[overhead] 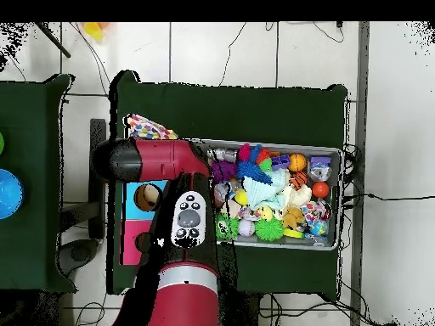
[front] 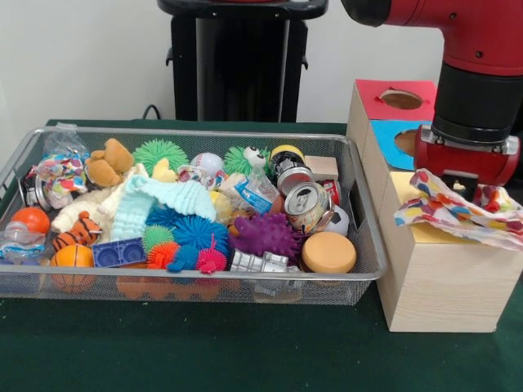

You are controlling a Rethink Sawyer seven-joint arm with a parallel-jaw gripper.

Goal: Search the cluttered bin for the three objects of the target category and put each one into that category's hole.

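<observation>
On the green bench (front: 204,351) sits a wire bin (front: 364,245) packed with clutter; beside it stands a wooden box (front: 441,286) with a red panel (front: 372,102) and a blue panel (front: 384,135) on top, each with a round hole; the nearest part of the box top is yellow (front: 406,188). Over that yellow part hangs the arm (front: 478,90), red and black, and under it a patterned cloth (front: 458,214) lies spread across the box top and drapes over its edge, touching the arm's lower end; the tool itself is closed on the cloth. Within the bin lie a light blue knit cloth (front: 163,200), a purple spiky ball (front: 265,234), a dented can (front: 306,206), a tan disc (front: 328,251), an orange ball (front: 72,257), a toy tiger (front: 78,231) and a brown teddy (front: 110,163); from overhead the cloth (overhead: 149,129) shows at the box's end, away from the bin (overhead: 333,153).
</observation>
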